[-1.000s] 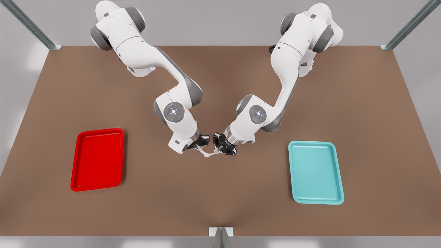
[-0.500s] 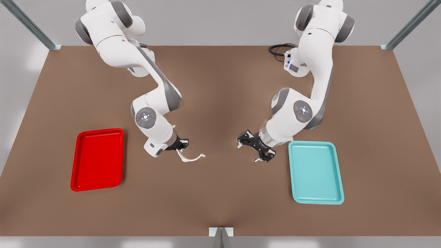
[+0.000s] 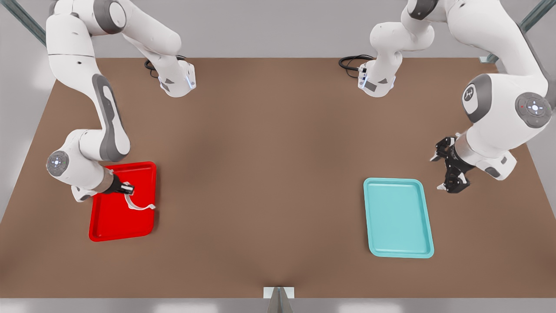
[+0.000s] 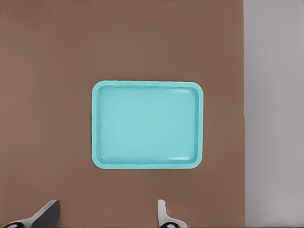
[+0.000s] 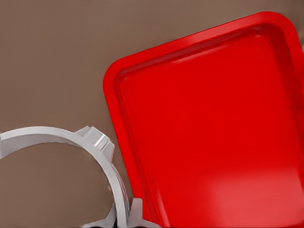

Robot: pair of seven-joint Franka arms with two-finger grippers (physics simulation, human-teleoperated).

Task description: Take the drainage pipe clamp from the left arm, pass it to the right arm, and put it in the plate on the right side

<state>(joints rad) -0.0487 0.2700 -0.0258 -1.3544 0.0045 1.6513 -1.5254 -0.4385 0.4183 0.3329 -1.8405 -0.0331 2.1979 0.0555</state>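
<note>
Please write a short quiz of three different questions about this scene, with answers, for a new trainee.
1. True or false: the small white plastic half-ring clamp lies loose in the bright red rectangular tray.
2. Which gripper is open and holds nothing? A) the left gripper B) the right gripper
3. Fill the gap: the left wrist view looks down on the ____ rectangular tray.

Key:
1. False. The right gripper is shut on one end of the clamp and holds it over the red tray.
2. A. It hangs beside the teal tray, toward the front view's right.
3. Teal. Nothing lies in it.
</note>
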